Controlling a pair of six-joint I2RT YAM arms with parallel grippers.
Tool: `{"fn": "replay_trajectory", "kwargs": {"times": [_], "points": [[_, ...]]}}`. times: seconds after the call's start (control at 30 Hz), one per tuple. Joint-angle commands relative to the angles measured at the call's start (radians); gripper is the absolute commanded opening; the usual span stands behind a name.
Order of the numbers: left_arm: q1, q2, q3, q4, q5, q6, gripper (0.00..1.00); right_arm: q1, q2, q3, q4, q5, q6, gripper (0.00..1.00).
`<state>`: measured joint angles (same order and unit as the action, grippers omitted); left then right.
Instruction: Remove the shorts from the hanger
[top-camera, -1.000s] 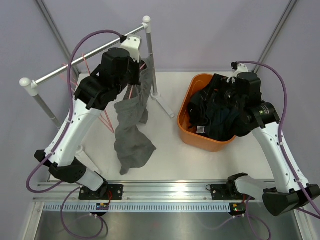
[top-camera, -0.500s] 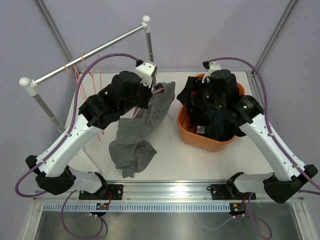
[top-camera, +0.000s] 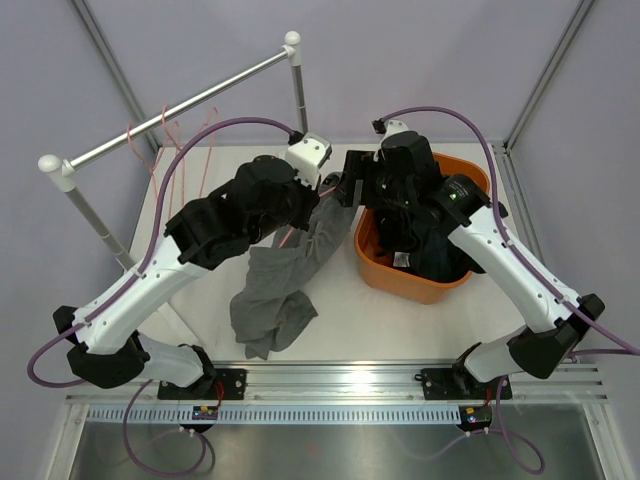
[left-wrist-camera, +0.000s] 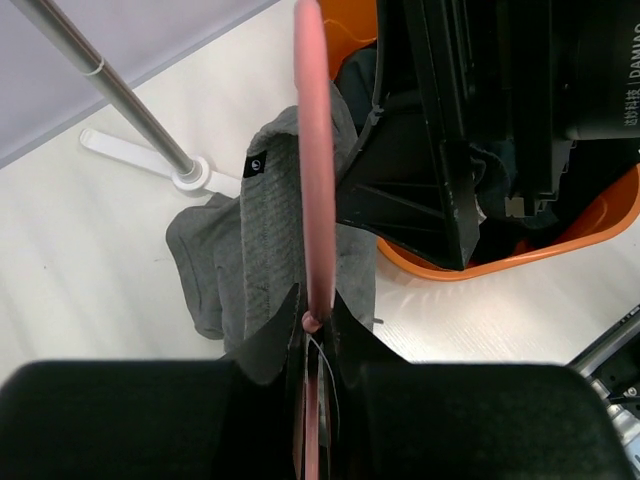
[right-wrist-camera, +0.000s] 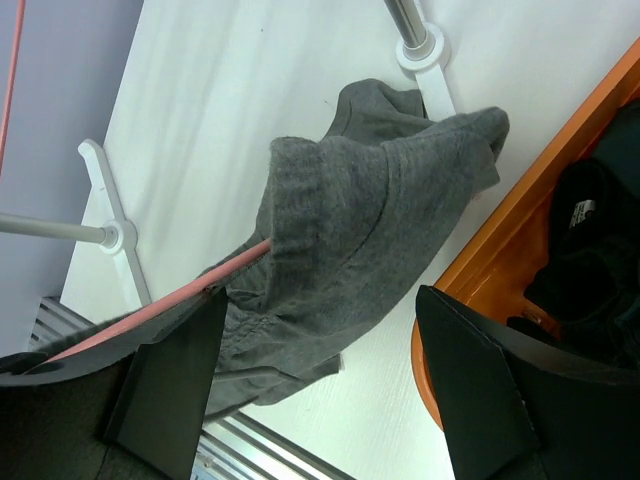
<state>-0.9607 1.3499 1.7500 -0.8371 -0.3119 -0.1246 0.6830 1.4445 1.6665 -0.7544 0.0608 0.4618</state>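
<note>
1. My left pincer (left-wrist-camera: 313, 328) is clenched on the pink hanger (left-wrist-camera: 318, 170).
2. The mid-grey shorts (top-camera: 272, 285) are draped over that hanger. Their lower end trails onto the table (top-camera: 345, 315), just beside the orange basket (top-camera: 398, 284).
3. My right pincer (right-wrist-camera: 320, 300) hangs released above the grey cloth, fingers spread wide, gripping nothing.
4. Dark shorts (top-camera: 432, 248) lie heaped in the basket; I cannot tell black from navy.

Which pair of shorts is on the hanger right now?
The mid-grey shorts: they drape over the pink hanger clamped in the left gripper. The dark shorts lie in the orange basket instead.
</note>
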Motion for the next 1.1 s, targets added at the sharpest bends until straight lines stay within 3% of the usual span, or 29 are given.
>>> {"fn": "replay_trajectory", "kwargs": {"times": [0.0,0.1,0.3,0.47,0.67,0.77,1.07], "points": [[-0.013,-0.012,0.0,0.102,-0.024,-0.004,0.0,0.015,0.011,0.056,0.006,0.042,0.023,0.85],[-0.023,-0.014,-0.001,0.102,-0.032,-0.006,0.0,0.015,0.022,0.059,-0.002,0.059,0.029,0.8],[-0.032,-0.029,-0.001,0.098,-0.041,-0.001,0.0,0.015,0.027,0.042,-0.006,0.08,0.041,0.49],[-0.035,-0.038,0.002,0.09,-0.044,0.003,0.0,0.016,0.034,0.044,-0.014,0.096,0.04,0.36],[-0.046,-0.058,0.002,0.056,-0.044,0.013,0.0,0.015,0.074,0.102,-0.078,0.187,0.015,0.01],[-0.058,-0.086,-0.01,0.038,-0.039,0.011,0.0,0.012,0.105,0.157,-0.117,0.267,-0.002,0.0],[-0.102,-0.201,-0.098,0.023,-0.023,-0.004,0.0,-0.016,0.197,0.257,-0.141,0.289,-0.014,0.0]]}}
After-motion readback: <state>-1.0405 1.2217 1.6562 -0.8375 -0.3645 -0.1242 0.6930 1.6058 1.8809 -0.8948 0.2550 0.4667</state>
